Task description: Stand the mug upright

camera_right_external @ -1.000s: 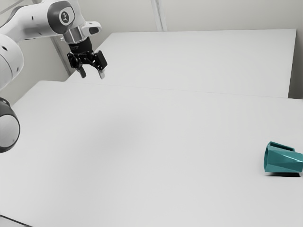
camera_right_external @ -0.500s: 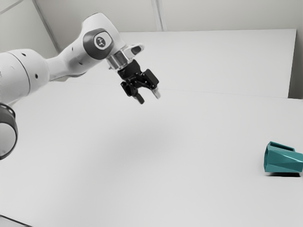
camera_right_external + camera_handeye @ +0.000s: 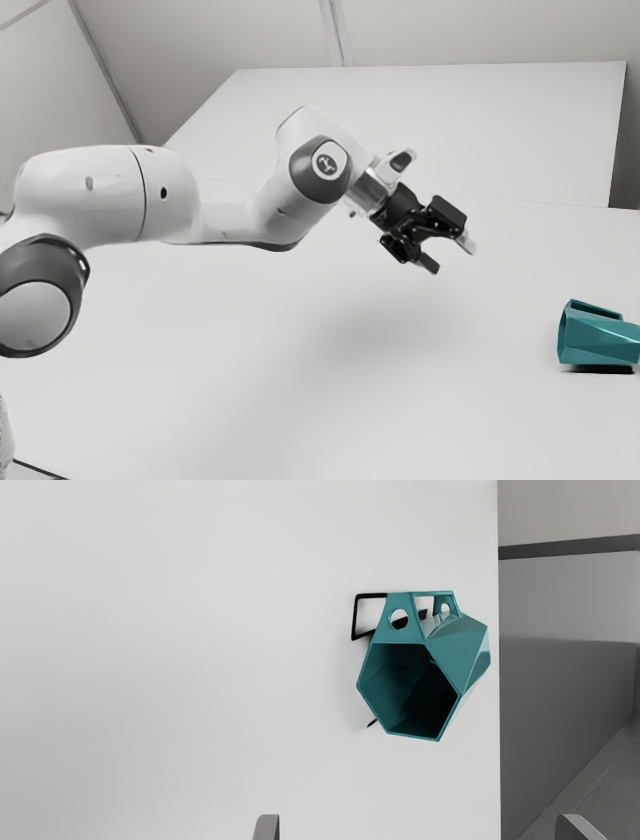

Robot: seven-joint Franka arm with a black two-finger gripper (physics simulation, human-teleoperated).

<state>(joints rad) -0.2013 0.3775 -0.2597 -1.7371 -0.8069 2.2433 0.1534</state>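
Exterior view: the arm [image 3: 230, 205] enters from the exterior view's left and extends above the desk [image 3: 250, 350]. The black pincer [image 3: 449, 254] is open, its two fingers spread apart and slanting down toward the exterior view's right. The teal mug [image 3: 600, 338] lies on its side on the desk, well apart from the pincer, near the exterior view's right edge. Its mouth is directed toward the exterior view's left. The far end is cut off by the frame, so the base cannot be made out. A dark shadow lies beneath it.

Wrist view: the tips of the pincer [image 3: 422, 827] stand wide apart, confirming the open state. The mug is seen mouth first, ahead of the fingertips; the mouth [image 3: 410, 690] is six-sided, with a shaded interior. The angular handle [image 3: 387, 635], pierced by round holes, rises from one side. Black shadow outlines fall on the desk beside the mug, which lies near the desk's edge.
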